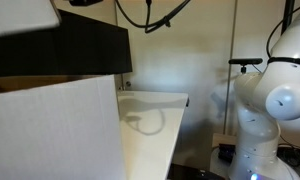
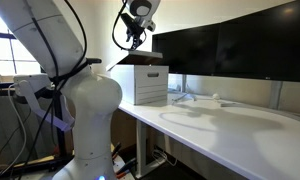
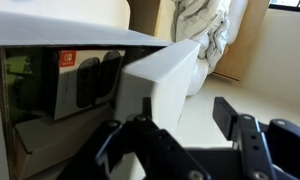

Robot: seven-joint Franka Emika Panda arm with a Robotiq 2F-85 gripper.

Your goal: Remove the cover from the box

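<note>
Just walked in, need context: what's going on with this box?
The arm's tool grips the cover by one edge and holds it tilted above the box. The box is open enough that the wrist view shows its contents. The cover is not set down anywhere yet.

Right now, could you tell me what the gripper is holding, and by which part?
The gripper seems to grip the cover by its rim near a corner, tilted up off the box.

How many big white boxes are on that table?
1. The box stands at the table's end, below the gripper; another could hide behind it.
</note>
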